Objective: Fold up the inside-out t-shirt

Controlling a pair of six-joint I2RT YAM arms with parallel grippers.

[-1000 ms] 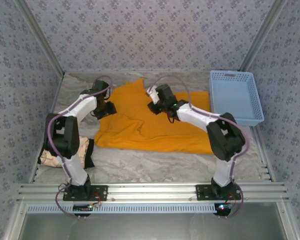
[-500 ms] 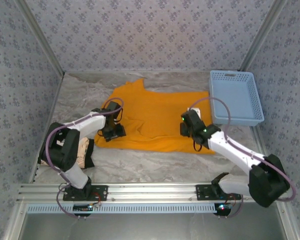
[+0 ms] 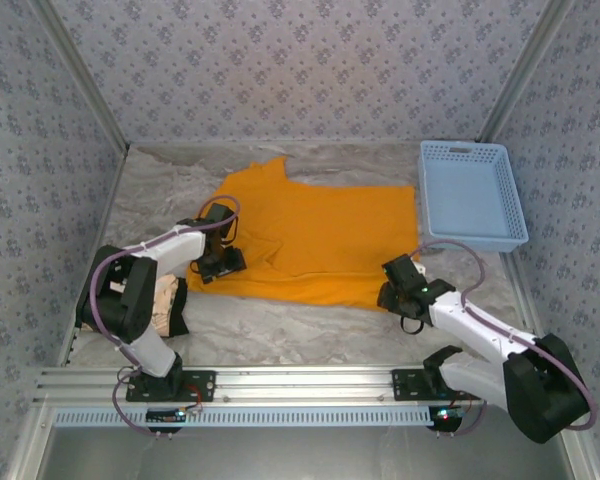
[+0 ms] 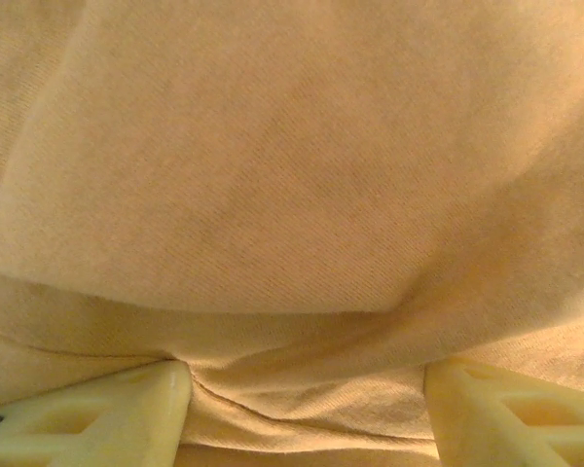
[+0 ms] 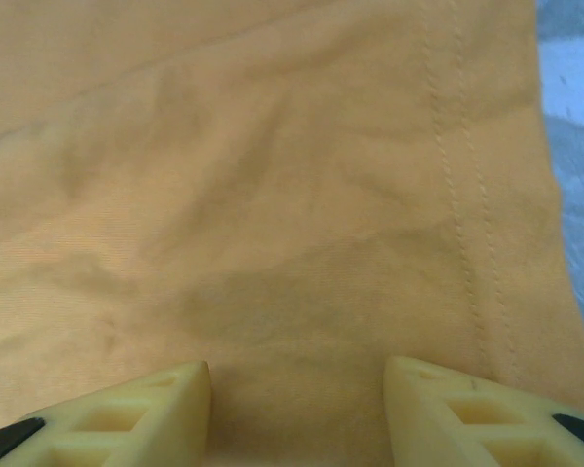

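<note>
Landmark: blue basket, at the far right of the table.
T-shirt position: the inside-out t-shirt lies spread flat just left of the blue basket, its right edge beside the basket's left wall; whether they touch cannot be told.
T-shirt long axis: runs sideways, from the basket toward the left wall.
T-shirt heading: a double-stitched edge lies at the basket end, seen in the right wrist view; a pointed part at the end away from the basket points to the far wall.
Left arm pose: elbow folded well left of the basket, forearm reaching back toward the basket side, wrist low.
Left gripper: on the shirt's near corner farthest from the basket; fingers spread wide, a raised fold of cloth between them, not pinched.
Right arm pose: low and stretched out, elbow nearer than the basket, forearm angled up to the shirt.
Right gripper: at the shirt's near corner, nearer than the basket's near-left corner; fingers apart over flat cloth, holding nothing.
Other item: beige cloth, well apart from the basket, under the left arm.
</note>
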